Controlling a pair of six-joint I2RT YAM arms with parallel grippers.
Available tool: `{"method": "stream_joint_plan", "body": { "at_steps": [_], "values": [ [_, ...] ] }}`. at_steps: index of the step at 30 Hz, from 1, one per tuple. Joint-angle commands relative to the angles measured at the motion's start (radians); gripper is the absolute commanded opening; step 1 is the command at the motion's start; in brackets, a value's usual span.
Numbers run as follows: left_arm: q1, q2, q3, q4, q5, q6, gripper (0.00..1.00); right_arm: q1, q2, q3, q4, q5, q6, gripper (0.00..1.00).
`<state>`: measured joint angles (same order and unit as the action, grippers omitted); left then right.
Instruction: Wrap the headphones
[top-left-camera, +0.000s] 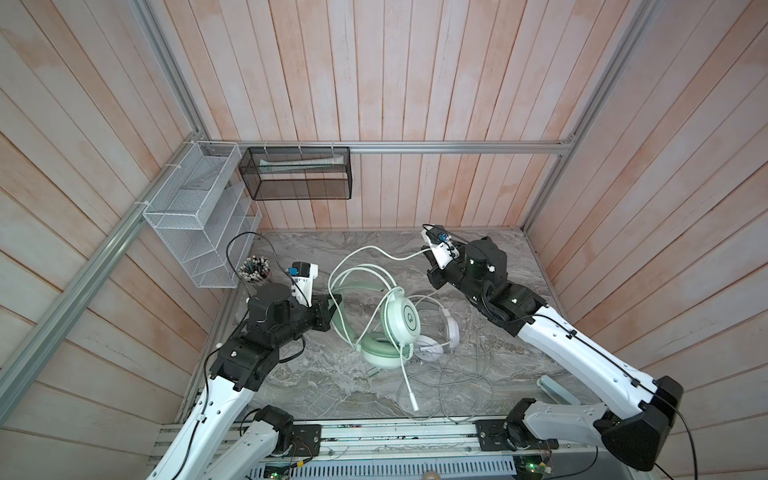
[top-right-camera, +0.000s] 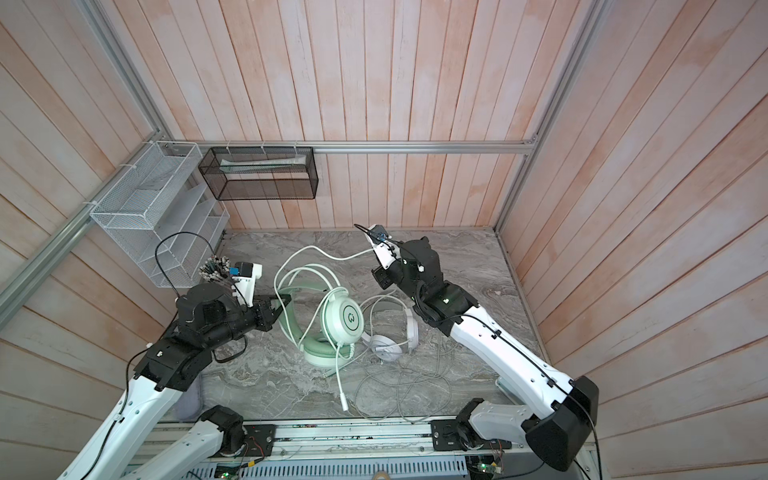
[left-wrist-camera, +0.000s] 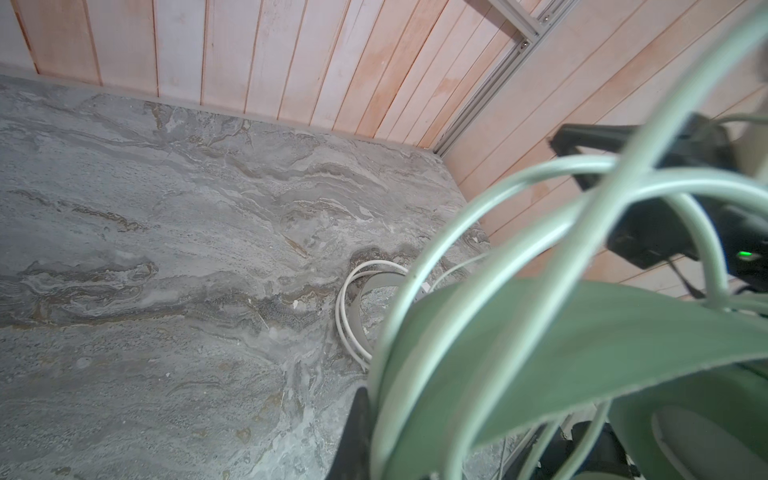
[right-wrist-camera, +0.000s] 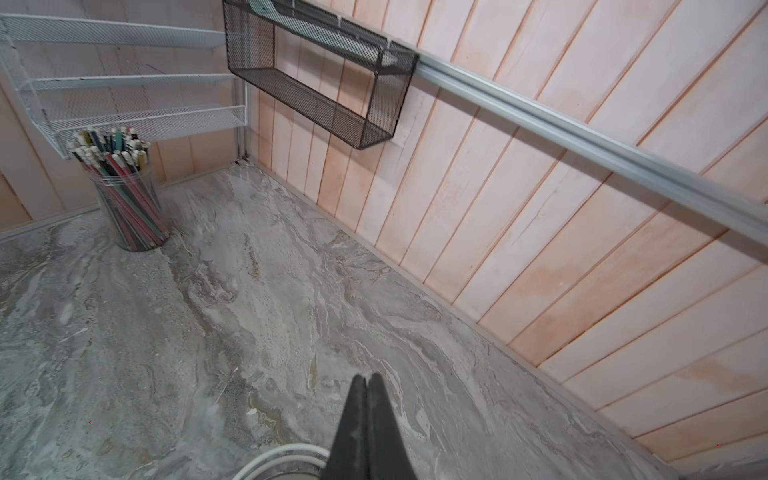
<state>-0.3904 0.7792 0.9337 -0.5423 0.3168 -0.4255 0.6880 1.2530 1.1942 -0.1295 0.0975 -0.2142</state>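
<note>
The mint green headphones (top-left-camera: 405, 322) (top-right-camera: 347, 318) lie mid-table in both top views, one earcup stacked on the other. My left gripper (top-left-camera: 334, 303) (top-right-camera: 282, 301) is shut on their headband (left-wrist-camera: 582, 332), with cable loops (left-wrist-camera: 519, 291) draped across; only one dark finger (left-wrist-camera: 356, 440) shows in the left wrist view. The mint cable (top-left-camera: 374, 249) rises to my right gripper (top-left-camera: 427, 252) (top-right-camera: 375, 250), which is shut on it. Its tips (right-wrist-camera: 366, 378) press together, and the cable (right-wrist-camera: 282, 455) meets the fingers lower down. The white headphones (top-left-camera: 440, 338) (top-right-camera: 390, 345) lie to the right, thin grey cable (top-left-camera: 457, 374) loose.
A cup of pencils (top-left-camera: 254, 270) (right-wrist-camera: 124, 199) stands at the back left near a white wire rack (top-left-camera: 195, 220). A black mesh basket (top-left-camera: 297, 172) (right-wrist-camera: 316, 83) hangs on the back wall. A grey object (top-left-camera: 552, 386) lies at the front right. Wood walls close three sides.
</note>
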Motion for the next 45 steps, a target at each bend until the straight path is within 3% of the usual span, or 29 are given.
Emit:
{"method": "stream_joint_plan", "body": {
  "at_steps": [1, 15, 23, 30, 35, 40, 45],
  "values": [
    [-0.002, -0.024, 0.088, 0.026, 0.036, -0.027, 0.00, -0.055, 0.022, -0.053, 0.069, -0.087, 0.071, 0.00],
    [-0.002, -0.029, 0.169, -0.026, -0.023, -0.020, 0.00, -0.184, 0.157, -0.183, 0.317, -0.116, 0.365, 0.00],
    [-0.007, -0.016, 0.102, -0.050, -0.078, 0.029, 0.00, -0.185, 0.051, -0.066, 0.367, -0.250, 0.341, 0.00],
    [-0.022, 0.007, 0.068, -0.077, -0.173, 0.060, 0.00, -0.184, -0.122, -0.072, 0.432, -0.388, 0.352, 0.00],
    [-0.024, 0.012, 0.083, -0.074, -0.182, 0.053, 0.00, -0.185, -0.196, -0.120, 0.401, -0.328, 0.295, 0.00],
    [-0.024, 0.011, 0.118, -0.067, -0.088, 0.026, 0.00, -0.190, -0.110, -0.124, 0.311, -0.280, 0.240, 0.00],
    [-0.024, -0.020, 0.178, -0.098, -0.117, 0.038, 0.00, -0.262, -0.097, -0.213, 0.406, -0.268, 0.303, 0.00]
  ]
}}
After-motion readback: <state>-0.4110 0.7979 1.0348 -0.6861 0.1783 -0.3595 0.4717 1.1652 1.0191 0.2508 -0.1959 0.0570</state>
